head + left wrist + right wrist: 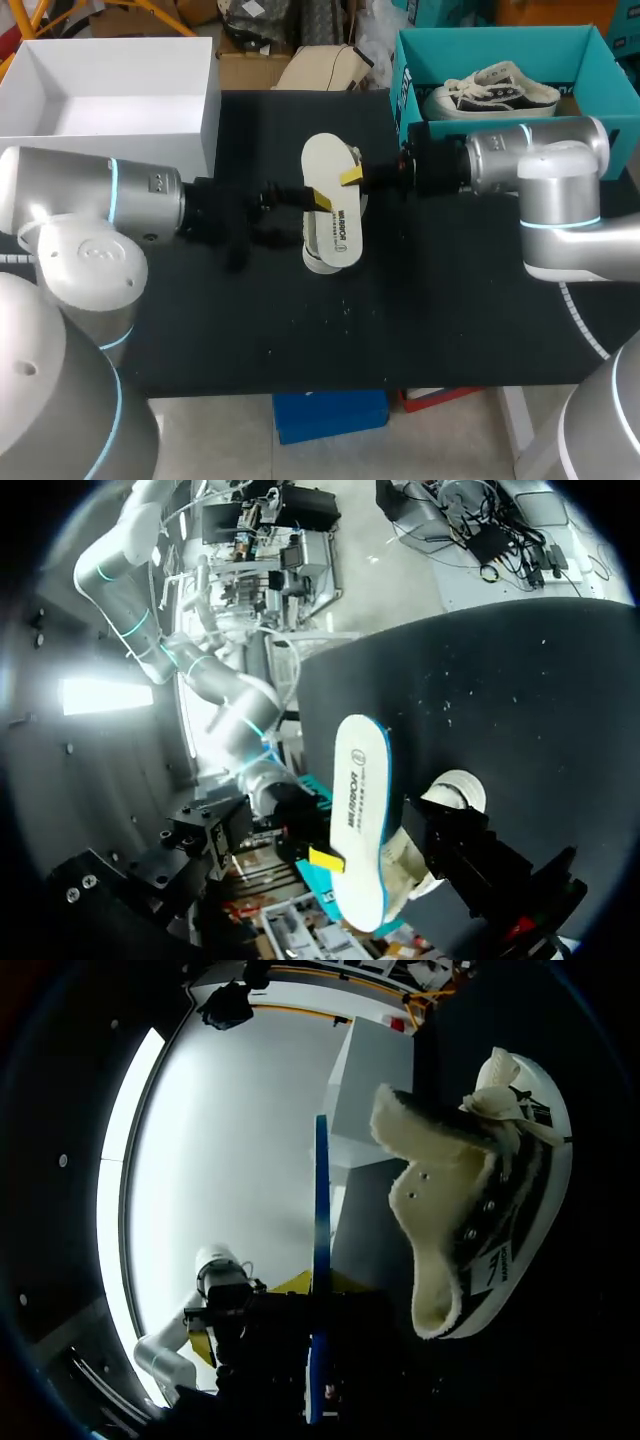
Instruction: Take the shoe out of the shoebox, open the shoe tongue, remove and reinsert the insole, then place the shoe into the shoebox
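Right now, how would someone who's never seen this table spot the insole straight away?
Find the black table and look to its middle. There the right gripper holds a flat, cream-white foam insole with a thin blue edge over a black-and-white fleece-lined shoe. Unlike that shoe, it is just a thin foot-shaped sheet, with no laces or walls.

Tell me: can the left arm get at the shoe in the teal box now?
Probably not. That shoe in the teal box is at the far right, and the right arm lies across the way, with the right gripper shut on the insole. The left arm must cross it.
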`<state>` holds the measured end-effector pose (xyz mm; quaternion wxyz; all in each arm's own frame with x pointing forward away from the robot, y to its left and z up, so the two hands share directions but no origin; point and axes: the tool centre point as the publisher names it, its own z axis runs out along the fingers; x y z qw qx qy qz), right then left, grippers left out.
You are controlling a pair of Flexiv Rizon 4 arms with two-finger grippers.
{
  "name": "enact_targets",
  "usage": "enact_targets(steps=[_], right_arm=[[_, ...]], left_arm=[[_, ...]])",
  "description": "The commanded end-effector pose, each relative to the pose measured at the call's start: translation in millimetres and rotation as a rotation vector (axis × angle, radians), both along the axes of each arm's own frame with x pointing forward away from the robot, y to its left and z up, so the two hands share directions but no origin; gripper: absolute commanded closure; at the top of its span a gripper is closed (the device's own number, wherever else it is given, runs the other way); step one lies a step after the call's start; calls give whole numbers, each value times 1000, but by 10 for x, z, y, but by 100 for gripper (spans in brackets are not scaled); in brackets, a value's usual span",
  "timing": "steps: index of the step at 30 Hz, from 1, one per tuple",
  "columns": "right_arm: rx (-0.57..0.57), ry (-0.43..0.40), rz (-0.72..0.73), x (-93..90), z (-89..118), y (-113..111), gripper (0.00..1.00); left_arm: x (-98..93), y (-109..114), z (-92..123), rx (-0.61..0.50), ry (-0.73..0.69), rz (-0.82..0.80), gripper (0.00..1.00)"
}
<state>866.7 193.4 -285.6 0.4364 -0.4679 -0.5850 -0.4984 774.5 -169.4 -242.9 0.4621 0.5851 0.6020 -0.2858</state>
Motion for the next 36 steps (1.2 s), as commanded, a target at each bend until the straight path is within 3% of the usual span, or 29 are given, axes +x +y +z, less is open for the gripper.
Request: enact_targets(steps=[1, 5, 22, 24, 27, 36], right_arm=[[-1, 0, -2, -1, -6, 12, 100], [-1, 0, -2, -1, -6, 12, 100], [-1, 0, -2, -1, -6, 12, 100], [-1, 0, -2, -1, -6, 12, 100], [-1, 0, -2, -1, -6, 12, 100], [-1, 0, -2, -1, -6, 12, 100]], left_arm=[[-77, 122, 201, 958, 78, 266, 0], [-120, 49, 320, 1080, 22, 311, 0], [-148, 27, 351, 1056, 11, 296, 0], [-100, -37, 322, 1112, 65, 270, 0], [-52, -82, 300, 1113, 117, 226, 0], [-43, -161, 273, 1182, 155, 162, 0]])
